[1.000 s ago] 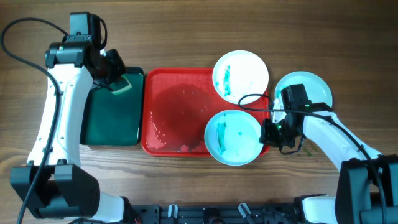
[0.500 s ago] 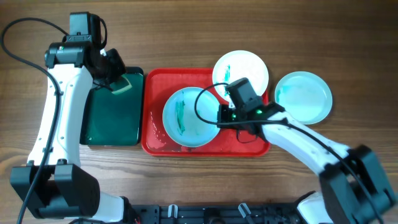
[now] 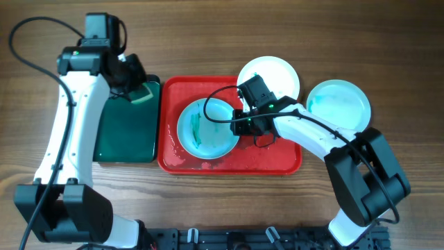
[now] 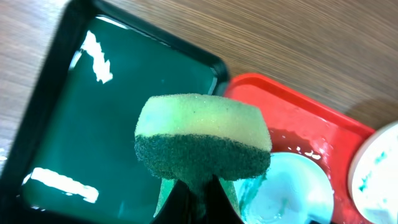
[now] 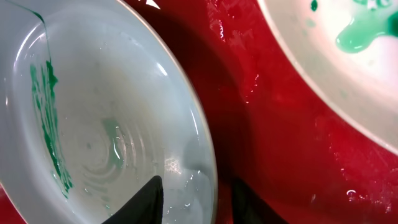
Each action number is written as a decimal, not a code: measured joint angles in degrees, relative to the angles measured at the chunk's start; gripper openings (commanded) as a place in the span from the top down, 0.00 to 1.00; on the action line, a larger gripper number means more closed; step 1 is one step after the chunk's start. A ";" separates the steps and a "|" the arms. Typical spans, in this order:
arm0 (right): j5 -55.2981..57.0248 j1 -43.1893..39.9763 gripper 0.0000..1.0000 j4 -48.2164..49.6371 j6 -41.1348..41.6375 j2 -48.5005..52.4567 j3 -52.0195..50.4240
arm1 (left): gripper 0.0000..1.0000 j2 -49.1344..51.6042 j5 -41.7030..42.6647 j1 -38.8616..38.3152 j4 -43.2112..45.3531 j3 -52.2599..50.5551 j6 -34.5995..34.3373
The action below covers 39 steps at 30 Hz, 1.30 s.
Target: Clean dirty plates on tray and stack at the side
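A white plate (image 3: 207,130) with teal smears lies in the middle of the red tray (image 3: 187,158). My right gripper (image 3: 239,126) stands at its right rim. In the right wrist view this gripper (image 5: 198,183) is open, one finger over the plate (image 5: 106,118) and the other over the wet tray (image 5: 280,149), neither pressing the rim. A second smeared plate (image 3: 269,82) overlaps the tray's back right corner. A third, pale teal plate (image 3: 338,107) lies on the table to the right. My left gripper (image 4: 200,186) is shut on a green-and-yellow sponge (image 4: 202,146) above the dark green tray (image 3: 125,132).
The dark green tray (image 4: 93,124) lies directly left of the red tray, their rims nearly touching. Water beads on the red tray's floor (image 3: 270,154). Bare wooden table (image 3: 208,42) surrounds both trays. The right arm's cable loops over the tray.
The right gripper carried the smeared plate from the tray's right end to its middle, then its jaws parted off the rim. The left arm shifted slightly with the sponge still in it.
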 measured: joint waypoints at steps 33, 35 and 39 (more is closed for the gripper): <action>-2.12 -0.48 0.69 2.56 7.10 2.27 0.13 | 0.96 12.94 2.99 -14.56 10.05 -12.61 -1.73; -2.73 -0.55 0.57 2.89 7.74 2.27 0.39 | 0.96 12.94 2.97 -15.30 11.80 -14.03 -1.75; -4.07 -0.79 0.58 3.91 4.33 2.27 0.76 | 0.96 12.94 2.97 -15.78 12.24 -15.02 -1.75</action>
